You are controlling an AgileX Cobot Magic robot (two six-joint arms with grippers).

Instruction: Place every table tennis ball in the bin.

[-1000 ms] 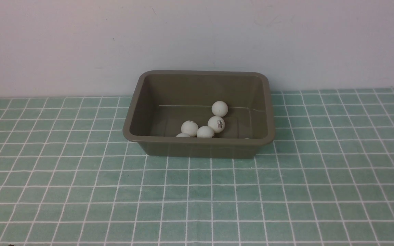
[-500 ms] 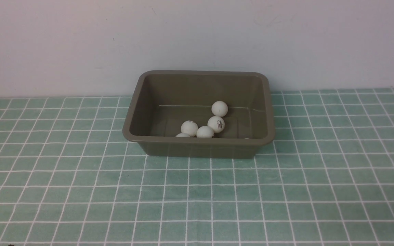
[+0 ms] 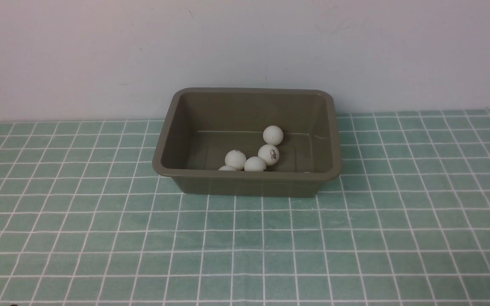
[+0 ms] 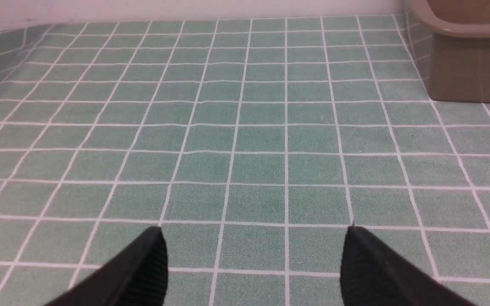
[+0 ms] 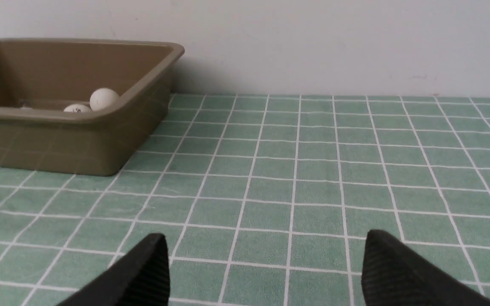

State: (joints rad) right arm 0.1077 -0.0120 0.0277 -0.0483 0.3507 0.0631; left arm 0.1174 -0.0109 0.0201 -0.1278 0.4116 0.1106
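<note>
While the bin (image 3: pixel 245 142) sits at 12 o'clock on the green cloth (image 3: pixel 245 246) by the wall (image 3: pixel 245 46), the balls (image 3: pixel 255 157) lie inside it, bunched near its front wall. 4 show well, and 2 more just peek over the rim. The left gripper (image 4: pixel 253 255) has its jaws wide apart with nothing between them. The right gripper (image 5: pixel 266 263) is the same.

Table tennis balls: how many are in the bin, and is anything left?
Done: the small white table tennis balls sit in the olive-brown plastic bin; four show clearly, two more peek over the near rim. In hand: nothing; left gripper and right gripper are open. Left: no ball on the green checked cloth.
</note>
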